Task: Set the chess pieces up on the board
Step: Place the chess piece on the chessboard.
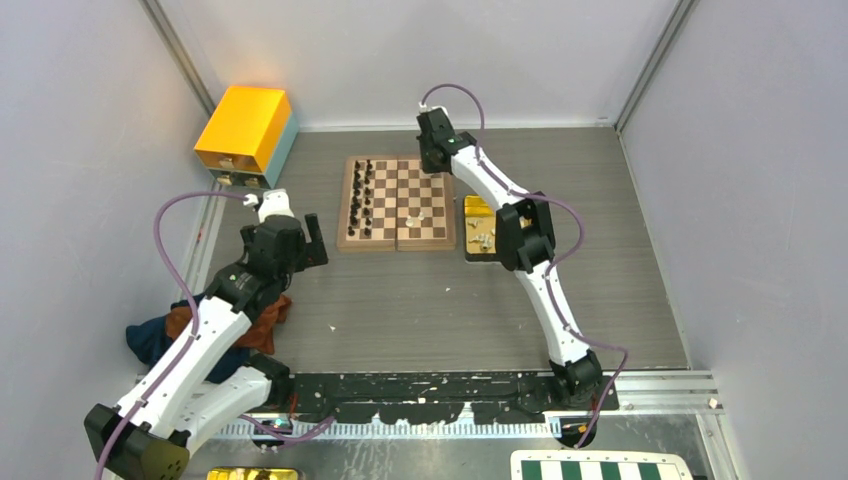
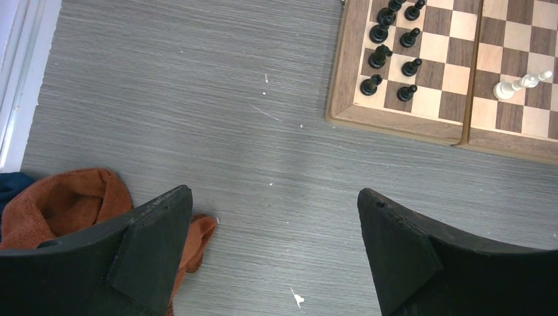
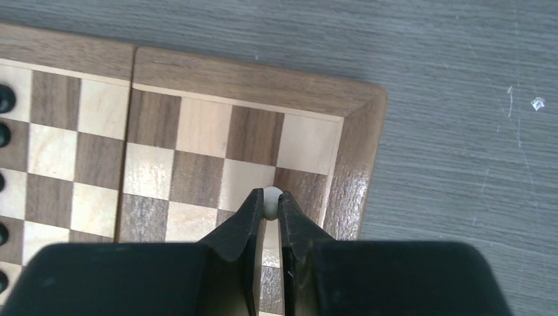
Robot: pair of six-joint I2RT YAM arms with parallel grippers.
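Note:
The wooden board (image 1: 397, 243) lies mid-table. Black chess pieces (image 1: 362, 200) stand in rows on its left side, and they show in the left wrist view as black pieces (image 2: 393, 51). One cream-white piece (image 1: 413, 216) lies on its side on the board's right half, the same white piece (image 2: 523, 83) showing in the left wrist view. My right gripper (image 3: 266, 197) hangs over the board's far right corner (image 3: 250, 82), shut on a small cream-white piece (image 3: 270, 201). Left of the board, my left gripper (image 2: 273, 193) stands open over bare table.
A gold tray (image 1: 472, 208) with several cream-white pieces sits right of the board, under the right arm. A yellow box (image 1: 245, 128) stands at the back left. An orange cloth (image 2: 66, 201) lies by the left fingers. A green-and-white board (image 1: 600, 468) shows at the bottom edge.

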